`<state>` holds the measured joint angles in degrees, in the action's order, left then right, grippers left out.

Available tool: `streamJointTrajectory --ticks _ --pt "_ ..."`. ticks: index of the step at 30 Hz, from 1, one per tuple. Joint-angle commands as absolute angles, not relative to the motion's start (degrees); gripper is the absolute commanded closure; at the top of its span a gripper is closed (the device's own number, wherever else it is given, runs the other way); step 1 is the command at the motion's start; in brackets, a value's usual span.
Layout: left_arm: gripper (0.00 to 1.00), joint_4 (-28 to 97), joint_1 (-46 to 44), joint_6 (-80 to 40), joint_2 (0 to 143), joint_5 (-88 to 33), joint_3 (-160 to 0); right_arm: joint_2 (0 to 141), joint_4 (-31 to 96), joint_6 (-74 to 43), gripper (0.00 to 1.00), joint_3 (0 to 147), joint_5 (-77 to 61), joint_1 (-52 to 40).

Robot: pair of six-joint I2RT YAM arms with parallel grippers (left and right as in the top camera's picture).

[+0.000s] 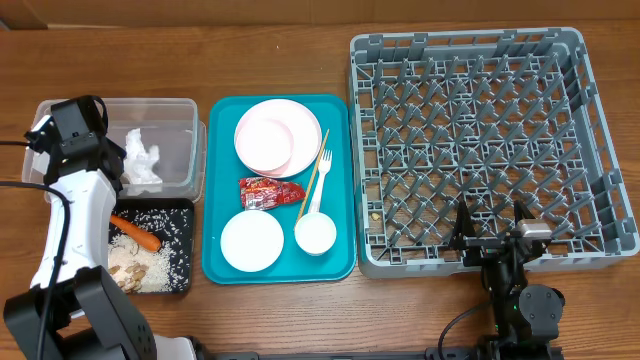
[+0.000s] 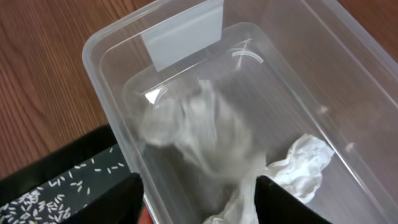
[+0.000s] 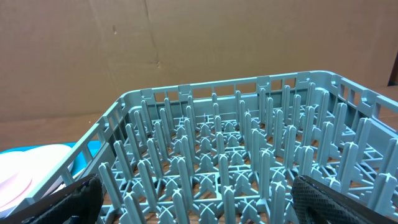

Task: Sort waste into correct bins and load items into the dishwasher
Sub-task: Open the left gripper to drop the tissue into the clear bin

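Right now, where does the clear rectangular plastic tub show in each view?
Overhead: the clear rectangular plastic tub sits upper left, left of the teal tray.
Left wrist: it fills most of the frame.
Right wrist: not in view.
Shared landmark: the shallow black tray of rice beside it, in overhead and left wrist.

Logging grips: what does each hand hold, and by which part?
Nothing. The left hand is open over the clear tub, a blurred napkin loose below; the right hand is open, empty.

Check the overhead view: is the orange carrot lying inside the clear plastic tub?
No, the carrot lies in the black tray among rice scraps, beside the clear tub that holds white napkins.
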<state>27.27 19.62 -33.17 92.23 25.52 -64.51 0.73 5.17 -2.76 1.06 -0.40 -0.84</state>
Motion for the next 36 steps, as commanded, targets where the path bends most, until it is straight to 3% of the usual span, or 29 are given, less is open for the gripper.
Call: streamJointTrajectory --ticks 1,7,14,20,29,36 --pt "0.31 26.94 19.88 -33.47 92.4 25.41 -64.95 0.16 4.84 -2.59 0.0 0.45 0.12 -1.17" --pt "0.23 26.89 19.86 -32.8 88.77 16.38 -64.95 0.16 4.82 -2.59 0.0 0.45 0.12 -1.17" --pt "0.3 26.48 19.86 -29.76 79.02 -7.38 -64.95 0.16 4.82 -2.59 0.0 0.45 0.12 -1.17" --pt "0.3 26.48 19.22 -29.65 75.2 -22.92 -64.95 0.16 4.84 -2.59 0.0 0.45 0.12 -1.17" --pt "0.32 31.55 12.25 -26.09 75.53 -30.35 -64.95 0.16 4.84 -2.59 0.0 0.45 0.12 -1.17" --pt "0.36 45.28 -0.86 -19.9 75.66 -21.23 -64.95 0.16 4.84 -2.59 0.0 0.45 0.12 -1.17"
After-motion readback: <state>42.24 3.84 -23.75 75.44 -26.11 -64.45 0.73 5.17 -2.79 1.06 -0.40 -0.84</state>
